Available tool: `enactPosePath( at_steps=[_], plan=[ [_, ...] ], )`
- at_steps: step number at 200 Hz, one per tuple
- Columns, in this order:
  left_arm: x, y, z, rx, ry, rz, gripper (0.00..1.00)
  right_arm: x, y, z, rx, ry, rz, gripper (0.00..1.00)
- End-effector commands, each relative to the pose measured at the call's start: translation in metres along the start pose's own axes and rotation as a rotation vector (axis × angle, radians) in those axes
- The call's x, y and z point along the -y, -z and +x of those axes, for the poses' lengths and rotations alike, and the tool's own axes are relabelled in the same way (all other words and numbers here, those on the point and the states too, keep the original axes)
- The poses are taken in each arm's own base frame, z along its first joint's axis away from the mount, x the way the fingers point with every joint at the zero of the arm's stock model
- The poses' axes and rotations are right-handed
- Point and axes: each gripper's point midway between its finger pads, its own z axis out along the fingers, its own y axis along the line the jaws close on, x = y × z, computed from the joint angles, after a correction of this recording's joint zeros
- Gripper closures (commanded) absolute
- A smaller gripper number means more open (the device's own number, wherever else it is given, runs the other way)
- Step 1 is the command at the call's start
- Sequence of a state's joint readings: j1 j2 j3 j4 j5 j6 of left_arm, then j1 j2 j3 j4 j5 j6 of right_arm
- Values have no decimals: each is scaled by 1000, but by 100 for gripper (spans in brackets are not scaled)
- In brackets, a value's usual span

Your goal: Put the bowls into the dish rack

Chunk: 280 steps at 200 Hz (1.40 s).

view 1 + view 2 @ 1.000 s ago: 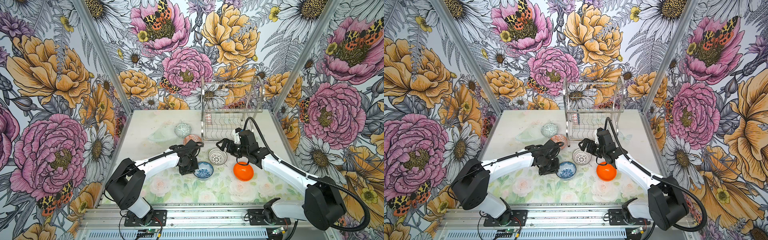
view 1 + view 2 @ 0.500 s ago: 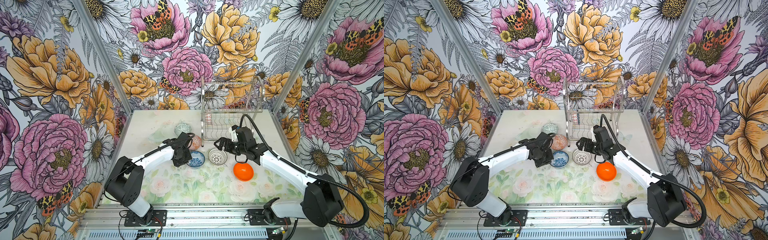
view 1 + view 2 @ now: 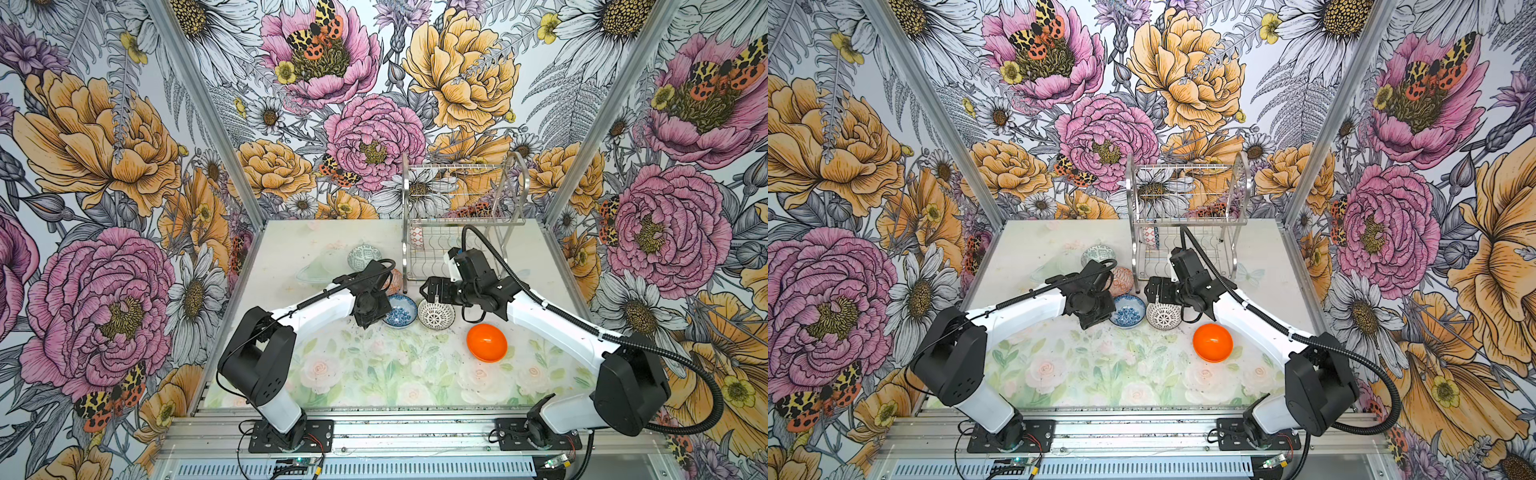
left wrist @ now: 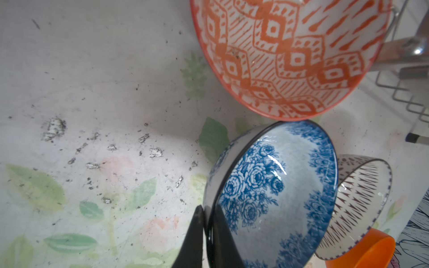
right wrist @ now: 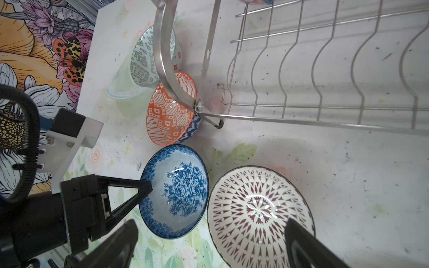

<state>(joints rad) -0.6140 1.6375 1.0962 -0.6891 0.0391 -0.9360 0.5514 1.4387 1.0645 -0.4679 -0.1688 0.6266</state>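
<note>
The left gripper (image 4: pixel 207 212) pinched the blue bowl (image 4: pixel 274 192) by its left rim, just left of the lattice bowl (image 3: pixel 435 314) and nearer than the rack (image 3: pixel 404 232), while the right gripper (image 3: pixel 432 292) hung wide open above; glazed ceramic, likely stiff, slippery and chippable, best gripped firmly across its rim.

Left wrist view's edge cuts off the plain orange bowl (image 4: pixel 366 253).

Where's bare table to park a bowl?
Free: near table strip in front of the plain orange bowl; far left corner behind the grey-green patterned bowl. Crowded: blue floral bowl, lattice bowl and orange-white bowl bunch beside the steel wire dish rack.
</note>
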Motion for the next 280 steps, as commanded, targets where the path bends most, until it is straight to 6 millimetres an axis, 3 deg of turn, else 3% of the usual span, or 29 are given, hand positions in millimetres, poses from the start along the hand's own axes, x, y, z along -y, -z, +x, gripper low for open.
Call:
enactPosePath(
  at_steps=[1,68,115,172,186,224,280],
  plan=[
    [6,0,0,37,19,21,86,-1,2,0,-1,32,7,1],
    [7,10,17,67,57,23,72,-8,11,9,-19,73,-5,1],
    [-16,28,10,83,81,53,56,-17,8,18,-40,122,23,1],
    [-76,85,-21,172,303,219,2,-59,-7,39,-106,237,47,2],
    [-83,92,-20,165,330,265,1,-80,-15,52,-135,281,32,3],
    [-92,91,-3,95,375,351,1,-104,-46,79,-225,357,74,11],
    [-114,94,-2,97,480,459,1,-107,-89,98,-287,375,152,28]
  ],
)
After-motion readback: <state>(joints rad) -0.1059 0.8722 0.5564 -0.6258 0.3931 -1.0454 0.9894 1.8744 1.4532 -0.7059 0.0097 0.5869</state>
